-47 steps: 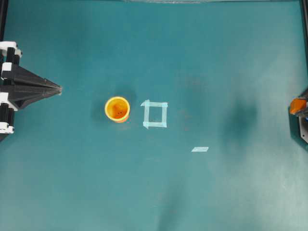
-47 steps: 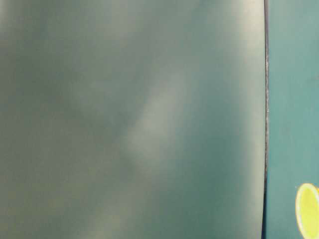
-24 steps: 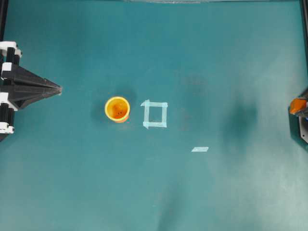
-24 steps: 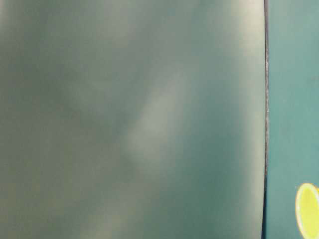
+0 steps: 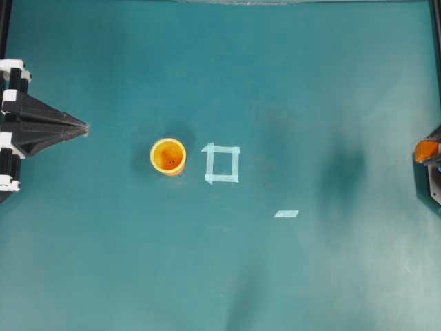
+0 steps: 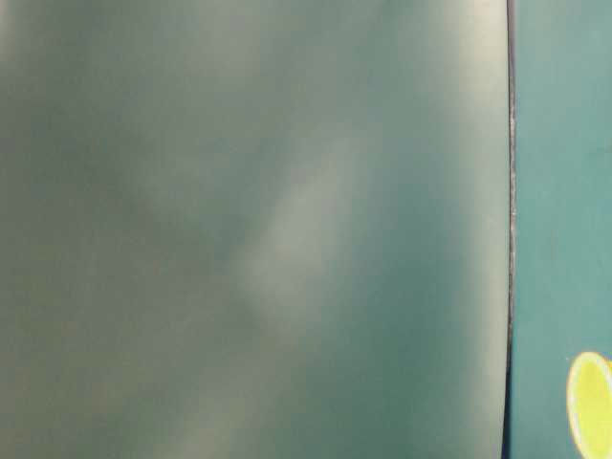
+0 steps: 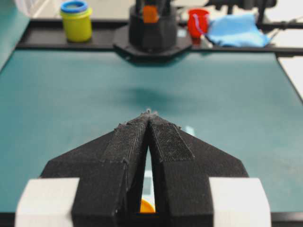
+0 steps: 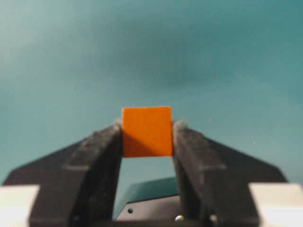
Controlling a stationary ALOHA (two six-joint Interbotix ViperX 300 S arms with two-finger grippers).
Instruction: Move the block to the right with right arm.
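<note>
The block (image 8: 147, 131), a small orange cube, is pinched between the two black fingers of my right gripper (image 8: 147, 126) above the teal table. In the overhead view the block (image 5: 426, 150) shows at the far right edge, over the right arm's base. From the left wrist view the block (image 7: 150, 13) appears far across the table, on top of the right arm. My left gripper (image 5: 84, 128) rests at the left edge, its pointed fingers pressed together with nothing between them (image 7: 149, 113).
A round yellow-orange cup (image 5: 168, 156) stands left of centre, beside a light-blue tape square (image 5: 222, 164). A short tape strip (image 5: 286, 214) lies right of centre. Beyond the far edge stand a green jar with a blue lid (image 7: 75, 20), a red cup (image 7: 198, 21) and a blue cloth (image 7: 235, 29).
</note>
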